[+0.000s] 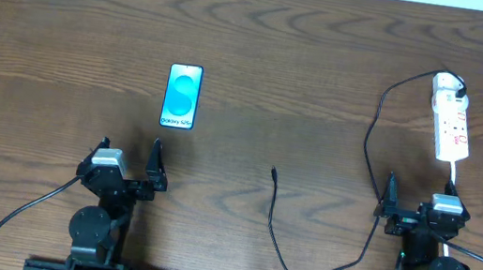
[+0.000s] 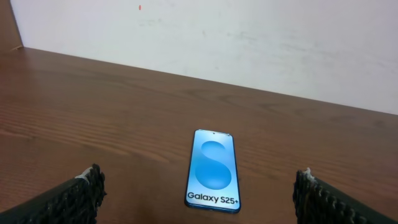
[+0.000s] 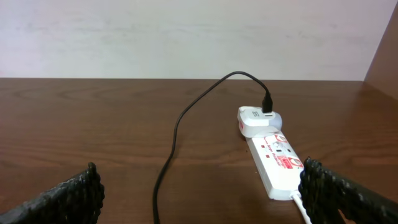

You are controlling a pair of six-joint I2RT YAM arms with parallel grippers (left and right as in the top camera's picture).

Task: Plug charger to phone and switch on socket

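Both wrist views show only the ribbed black fingers [image 2: 81, 194] at the lower corners, and in the right wrist view one finger [image 3: 339, 193] covers the near end of the socket [image 3: 277, 163]. From overhead, the socket's white cord [image 1: 455, 173] slips behind the right arm, and both arm bases are cut off by the bottom edge. The red marks on the socket are too small to read, and the position of its switches cannot be told. The phone [image 2: 213, 170] reads "Galaxy S25+" in dark letters on a white band below a bright blue-teal screen; from overhead that writing is a blur. It lies flat on the brown wooden table [image 1: 309, 59], ahead of the left claw [image 1: 130, 154], whose fingers stand wide apart, holding nothing. The right claw [image 1: 419, 196] is likewise spread and empty, just short of the socket. The charger [image 1: 271, 224], a thin black cable, has its white plug [image 3: 258, 119] seated in the socket's far end. Its cable loops near the front edge, and its connector tip [image 1: 273, 170] lies free mid-table, well apart from the phone.
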